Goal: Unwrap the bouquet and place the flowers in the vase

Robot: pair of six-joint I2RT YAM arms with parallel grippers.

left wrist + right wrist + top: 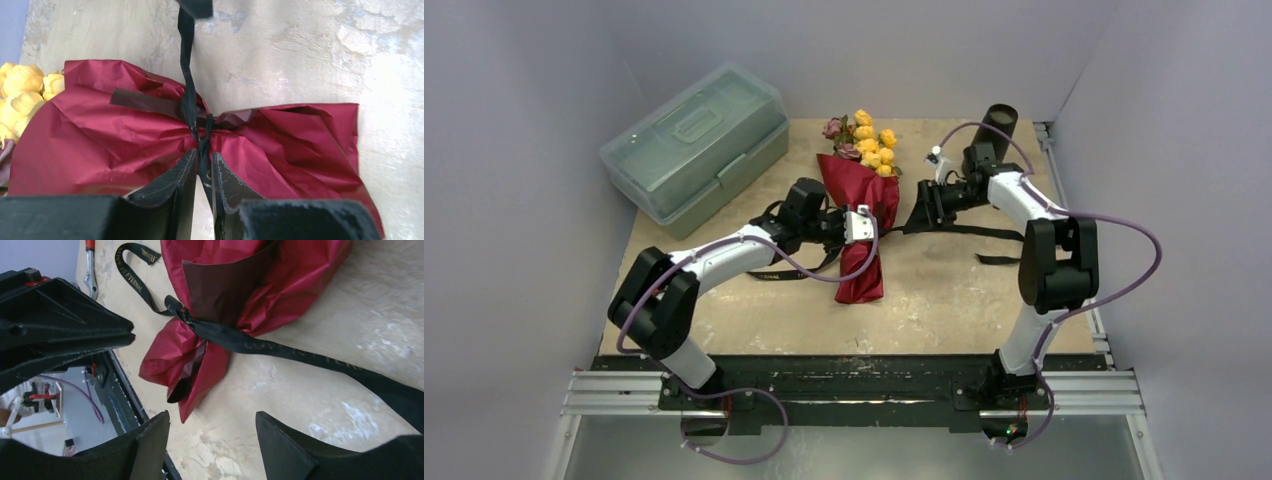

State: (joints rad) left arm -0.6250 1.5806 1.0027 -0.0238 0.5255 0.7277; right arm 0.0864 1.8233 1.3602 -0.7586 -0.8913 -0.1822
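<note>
The bouquet (pixel 865 232) lies in the middle of the table, wrapped in red paper (pixel 100 135) that is cinched by a black ribbon (pixel 189 102). Its yellow and pink flowers (pixel 867 142) point to the back. My left gripper (pixel 203 159) is at the knot, its fingers closed but empty, short of the ribbon. My right gripper (pixel 212 420) stands open just right of the bouquet, with only bare table between its fingers. A long tail of ribbon (pixel 280 347) runs past its right finger. The black vase (pixel 1000 124) stands upright at the back right, behind the right arm.
A translucent green-grey lidded box (pixel 696 148) sits at the back left. Loose ribbon tails trail over the table (pixel 944 310) to the right (pixel 984 232) and under the left arm (pixel 776 272). Grey walls close in three sides.
</note>
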